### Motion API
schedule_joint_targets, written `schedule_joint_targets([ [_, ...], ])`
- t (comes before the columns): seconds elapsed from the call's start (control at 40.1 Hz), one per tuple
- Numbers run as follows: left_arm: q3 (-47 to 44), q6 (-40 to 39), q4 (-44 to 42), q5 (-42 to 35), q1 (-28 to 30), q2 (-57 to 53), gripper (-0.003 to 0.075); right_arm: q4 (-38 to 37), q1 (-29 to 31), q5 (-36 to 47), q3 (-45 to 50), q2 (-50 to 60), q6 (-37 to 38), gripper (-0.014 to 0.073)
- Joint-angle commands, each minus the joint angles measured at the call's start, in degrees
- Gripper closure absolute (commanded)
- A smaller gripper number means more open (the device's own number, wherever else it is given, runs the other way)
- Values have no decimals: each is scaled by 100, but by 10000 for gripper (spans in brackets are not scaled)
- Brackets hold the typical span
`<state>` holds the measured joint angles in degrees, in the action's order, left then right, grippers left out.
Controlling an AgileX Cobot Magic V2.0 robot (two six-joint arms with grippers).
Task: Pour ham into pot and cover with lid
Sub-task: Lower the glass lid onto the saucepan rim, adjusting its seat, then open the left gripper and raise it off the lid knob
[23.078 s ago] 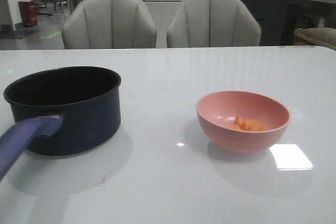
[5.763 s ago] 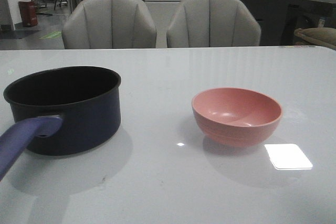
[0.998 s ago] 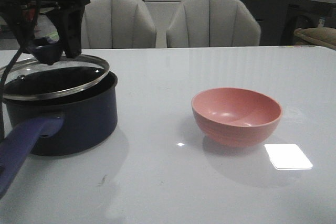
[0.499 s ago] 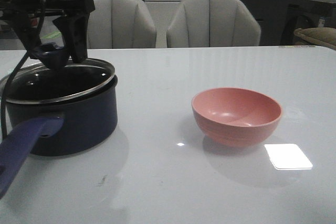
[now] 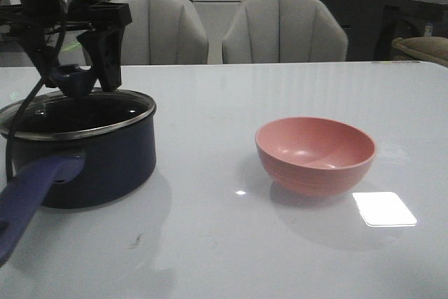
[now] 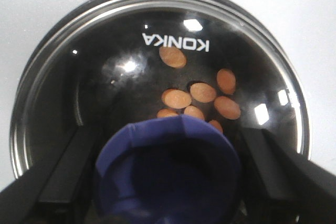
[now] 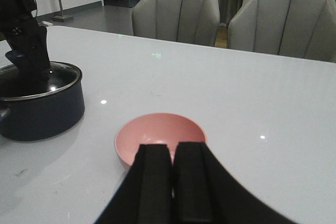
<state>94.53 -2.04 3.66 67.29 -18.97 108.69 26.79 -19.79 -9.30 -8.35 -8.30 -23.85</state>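
Left pincer [image 5: 78, 80] is over the pot, its two fingers [image 5: 106, 50] straddling the lid's dark blue knob [image 6: 167, 169]; in the left wrist view the jaws sit either side of the knob with what looks like a gap, so I can't tell if it's clamped or already let go. Lid [image 5: 77, 113] sits on the pot [image 5: 84, 152] rim, looks level and seated all round, though the far edge is hard to read from the front. Ham [image 6: 202, 95] is inside the pot, orange-pink chunks visible through the glass under the KONKA print. Pot is at the left of the counter [image 5: 280, 243], purple-blue handle [image 5: 31, 190] pointing toward the near-left corner. Pink bowl [image 5: 315, 153] stands upright at right of centre, well apart from the pot, nothing in it. Right pincer [image 7: 172, 182] is clenched on nothing, fingers pressed together, hanging near side of the bowl, not touching it. Step in hand: tail end of covering; pour is done. Next move calls for opening the left jaws fully clear of the knob and lifting straight up, no sideways drag, or the lid slides off the rim.
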Motion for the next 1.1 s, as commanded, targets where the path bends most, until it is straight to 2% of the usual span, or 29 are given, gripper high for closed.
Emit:
schedule_joint_targets([
  [0.0,141,4,79,-141,-46,-226,216,20,6,419,-152,-48,-26,445],
  [0.125,141,4,79,-130,-46,-226,199,20,6,419,-152,-48,-26,445],
  [0.299,153,4,79,-40,-46,-226,85,20,6,419,-152,-48,-26,445],
  [0.574,442,4,101,51,-46,-284,82,20,6,419,-152,-48,-26,445],
  [0.798,531,138,101,31,-46,-875,82,20,6,419,-152,-48,-26,445],
  [0.898,212,351,117,-15,-115,-1371,82,20,6,419,-152,-48,-26,445],
  [1.073,-840,363,107,-678,-323,-2467,82,20,6,419,-152,-48,-26,445],
])
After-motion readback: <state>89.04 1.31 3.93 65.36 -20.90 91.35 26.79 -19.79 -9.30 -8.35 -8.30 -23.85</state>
